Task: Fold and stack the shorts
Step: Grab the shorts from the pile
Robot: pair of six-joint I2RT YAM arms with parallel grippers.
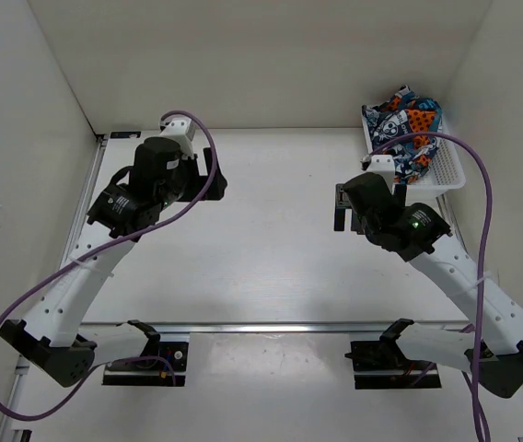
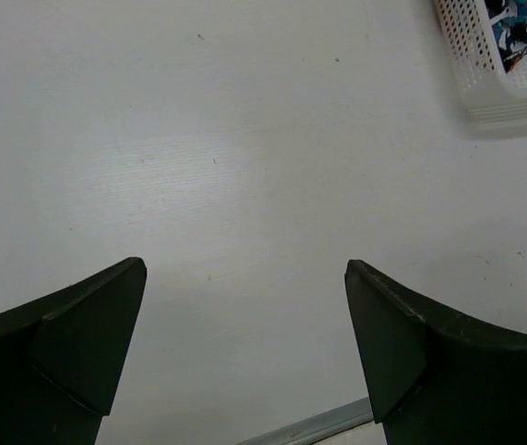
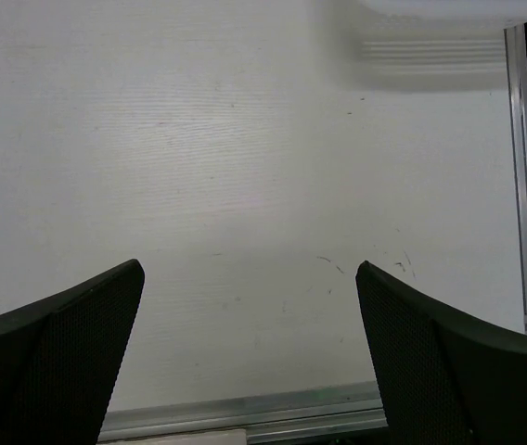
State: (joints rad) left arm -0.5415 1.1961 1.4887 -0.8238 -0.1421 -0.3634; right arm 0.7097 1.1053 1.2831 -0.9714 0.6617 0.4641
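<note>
- The shorts (image 1: 407, 120) lie bunched and unfolded at about 1 o'clock in the top view. They fill the far end of the basket and rise above its rim.
- The basket (image 1: 447, 171) is white plastic mesh and sits on the surface (image 1: 271, 249) in the far right corner. Its near end shows bare mesh, and nothing but the printed fabric is visible in it. I cannot tell whether the heap is one pair or several.
- The right claw (image 1: 342, 208) hovers over bare surface at about 7 o'clock from the basket, near it but not touching. Its wrist view shows it spread wide with nothing in it.
- The left claw (image 1: 214, 175) hangs well apart from the basket, at about 9 o'clock from it, and is likewise wide and empty. Its wrist view catches the basket's corner at 1 o'clock, with a scrap of print inside.
- The step in hand looks like the very start, fetching the shorts out of the basket. Nothing is folded or stacked yet.
- The next move likely calls for the nearer right claw to swing toward 1 o'clock, drop over the heap and pinch a fold of cloth. It would then lift the cloth clear of the rim to the open middle of the surface, where both claws can spread it flat.
</note>
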